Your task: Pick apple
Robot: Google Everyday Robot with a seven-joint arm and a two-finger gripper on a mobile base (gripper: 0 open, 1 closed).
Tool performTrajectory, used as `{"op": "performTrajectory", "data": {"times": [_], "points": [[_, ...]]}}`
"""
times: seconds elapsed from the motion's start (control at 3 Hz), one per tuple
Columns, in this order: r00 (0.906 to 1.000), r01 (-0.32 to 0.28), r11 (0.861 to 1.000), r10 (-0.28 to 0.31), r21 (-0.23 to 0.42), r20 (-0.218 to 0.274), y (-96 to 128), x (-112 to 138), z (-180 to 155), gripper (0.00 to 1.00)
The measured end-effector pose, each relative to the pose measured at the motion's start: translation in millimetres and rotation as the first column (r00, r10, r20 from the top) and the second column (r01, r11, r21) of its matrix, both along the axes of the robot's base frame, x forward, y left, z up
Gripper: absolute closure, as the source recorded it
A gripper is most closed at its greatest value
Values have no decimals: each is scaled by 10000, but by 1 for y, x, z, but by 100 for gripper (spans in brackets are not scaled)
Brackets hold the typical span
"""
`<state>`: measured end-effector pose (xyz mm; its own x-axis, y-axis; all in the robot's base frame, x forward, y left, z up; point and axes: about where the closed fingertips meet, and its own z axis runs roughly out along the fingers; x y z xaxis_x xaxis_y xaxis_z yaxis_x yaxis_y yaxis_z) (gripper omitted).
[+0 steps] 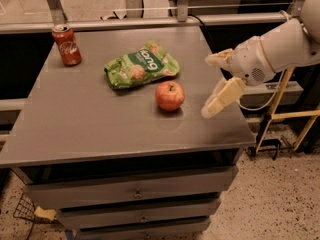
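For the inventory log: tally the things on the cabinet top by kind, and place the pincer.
Apple: 1
Snack bag: 1
Soda can: 1
Total: 3
Pincer: open, over the cabinet top near its right edge, right of the apple, apart from it.

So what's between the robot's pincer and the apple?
Nothing. In the camera view, only bare grey tabletop lies between the apple and the pincer, which hangs open near the table's edge.
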<state>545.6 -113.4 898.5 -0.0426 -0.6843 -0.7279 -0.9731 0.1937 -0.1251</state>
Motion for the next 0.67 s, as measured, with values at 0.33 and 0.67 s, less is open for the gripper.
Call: {"op": "performTrajectory", "data": {"times": [0.33, 0.67], "points": [[9962, -858, 9926, 866, 858, -59, 41, 6, -12, 0], [9907, -1352, 9869, 1362, 885, -52, 62, 4, -17, 0]]}}
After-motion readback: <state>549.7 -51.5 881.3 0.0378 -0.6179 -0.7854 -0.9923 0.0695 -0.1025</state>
